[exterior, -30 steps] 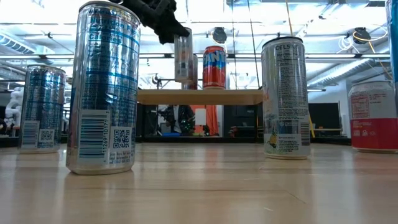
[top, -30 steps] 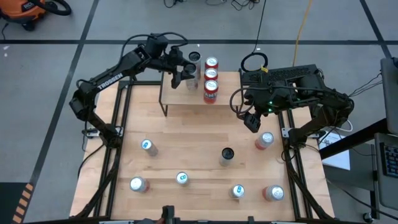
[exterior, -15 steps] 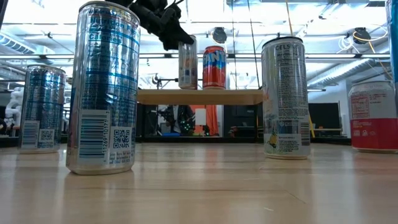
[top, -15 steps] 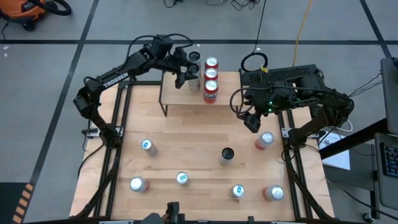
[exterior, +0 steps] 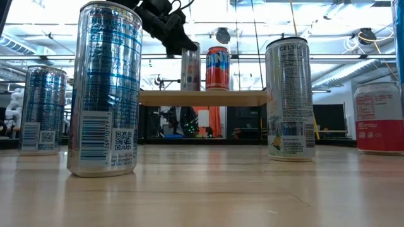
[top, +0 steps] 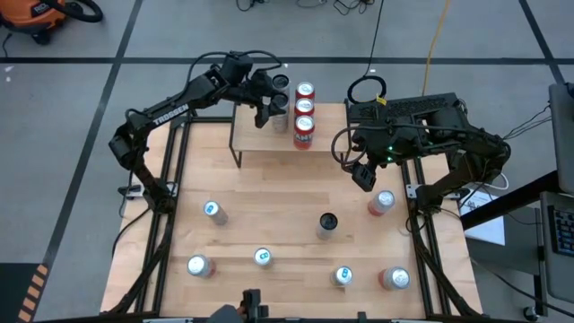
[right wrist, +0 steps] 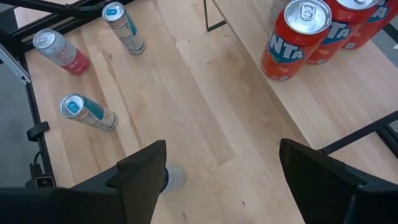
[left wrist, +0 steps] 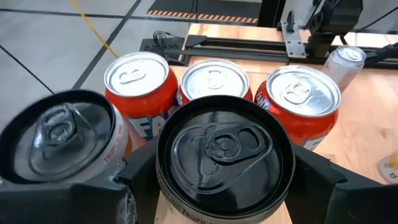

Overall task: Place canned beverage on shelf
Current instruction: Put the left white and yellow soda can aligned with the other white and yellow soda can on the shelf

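A dark-topped can point(left wrist: 224, 155) is gripped between the fingers of the left gripper point(top: 266, 100) at the far end of the shelf point(top: 256, 139), just beside three orange cans point(top: 304, 115) and another dark-topped can point(top: 280, 82); it should be upright with its base fully seated on the board, clear of its neighbours, before the jaws are opened. The right gripper point(right wrist: 221, 174) is held with jaws wide and empty above the table point(top: 269, 206). The held can's base already touches the board.
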Tool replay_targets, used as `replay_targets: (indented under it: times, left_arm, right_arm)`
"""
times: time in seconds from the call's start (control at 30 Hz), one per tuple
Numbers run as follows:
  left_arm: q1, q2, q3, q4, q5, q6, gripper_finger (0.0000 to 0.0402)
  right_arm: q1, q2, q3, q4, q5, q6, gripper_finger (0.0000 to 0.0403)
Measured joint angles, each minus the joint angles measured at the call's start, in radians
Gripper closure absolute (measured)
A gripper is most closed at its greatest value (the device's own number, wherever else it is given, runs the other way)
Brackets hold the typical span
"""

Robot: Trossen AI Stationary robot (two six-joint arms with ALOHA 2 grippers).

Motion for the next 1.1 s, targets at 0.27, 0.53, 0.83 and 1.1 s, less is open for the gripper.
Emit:
replay_targets:
  times: [0.27,0.53,0.83,1.1]
  left_arm:
    - [0.0,0.0,0.0,0.012,0.0,0.005,0.0149]
    - [-0.001,0.008,0.0,0.005,-0.016,0.007,0.0149]
    - [-0.006,0.013,0.002,0.008,-0.022,0.022,0.0149]
    - [-0.007,0.019,0.002,0.006,-0.042,0.035,0.0141]
  right_arm:
    - [0.0,0.0,0.0,0.0,0.001,0.002,0.0112]
    - [0.0,0.0,0.0,0.0,0.001,0.0,0.0112]
    - [0.0,0.0,0.0,0.0,0.001,0.001,0.0112]
    - [0.0,0.0,0.0,0.0,-0.001,0.001,0.0112]
